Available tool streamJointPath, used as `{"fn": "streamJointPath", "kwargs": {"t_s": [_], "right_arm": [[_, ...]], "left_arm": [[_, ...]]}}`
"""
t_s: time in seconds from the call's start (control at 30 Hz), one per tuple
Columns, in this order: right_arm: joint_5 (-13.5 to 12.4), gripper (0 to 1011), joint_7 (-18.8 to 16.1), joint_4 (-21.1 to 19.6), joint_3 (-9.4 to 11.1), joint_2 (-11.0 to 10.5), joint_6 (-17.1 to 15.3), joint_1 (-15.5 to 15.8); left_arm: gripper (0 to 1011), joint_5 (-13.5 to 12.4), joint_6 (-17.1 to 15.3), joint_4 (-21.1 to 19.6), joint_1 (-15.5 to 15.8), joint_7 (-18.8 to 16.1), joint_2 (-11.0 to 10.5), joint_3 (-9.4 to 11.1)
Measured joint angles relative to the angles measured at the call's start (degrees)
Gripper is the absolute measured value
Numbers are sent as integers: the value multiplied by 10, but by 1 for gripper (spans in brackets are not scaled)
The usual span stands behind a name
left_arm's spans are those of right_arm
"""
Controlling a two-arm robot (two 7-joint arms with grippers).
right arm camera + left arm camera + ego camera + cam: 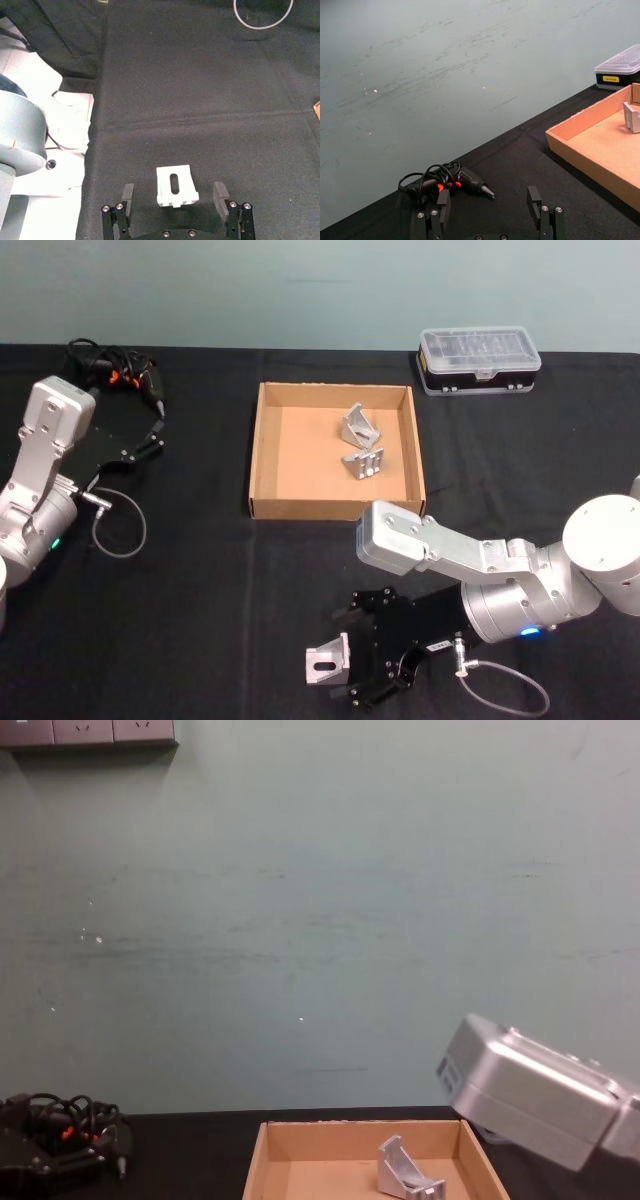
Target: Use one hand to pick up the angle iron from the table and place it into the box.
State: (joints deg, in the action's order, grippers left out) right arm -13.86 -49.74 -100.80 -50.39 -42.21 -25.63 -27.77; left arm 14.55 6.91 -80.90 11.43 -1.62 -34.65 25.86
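Angle iron (pixel 326 664) on table (pixel 200 620), between spread fingers of right gripper (pixel 352 652) (ungrasped), 2 more in box (pixel 262 455), left gripper (pixel 490 212) open, empty.

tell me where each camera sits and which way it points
Head view: high on the robot, looking down at the table, box, both arms, and the right end effector around the angle iron.
Left wrist view: on the left arm, facing the wall across the table; left end effector open.
Right wrist view: on the right arm, looking down at the angle iron between open fingers.
Chest view: low, facing the wall over the box; right arm at the edge.
Head and chest share the box.
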Motion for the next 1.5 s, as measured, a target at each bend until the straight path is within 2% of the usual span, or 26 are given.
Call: {"fn": "streamJointPath", "kwargs": {"t_s": [0.5,0.7,0.73,1.0,1.13,1.5], "right_arm": [[1,1000,-3,15,-16,10,-2,-14],[2,885,-3,17,-18,12,-5,-18],[2,837,-2,17,-18,12,-6,-18],[1,651,2,20,-18,14,-7,-18],[0,474,4,21,-17,14,-5,-18],[-3,469,5,22,-16,17,-2,-21]], "left_arm": [[1000,0,0,0,0,0,0,0],[1000,0,0,0,0,0,0,0],[1000,0,0,0,0,0,0,0],[1000,0,0,0,0,0,0,0],[1000,0,0,0,0,0,0,0],[1000,0,0,0,0,0,0,0]]}}
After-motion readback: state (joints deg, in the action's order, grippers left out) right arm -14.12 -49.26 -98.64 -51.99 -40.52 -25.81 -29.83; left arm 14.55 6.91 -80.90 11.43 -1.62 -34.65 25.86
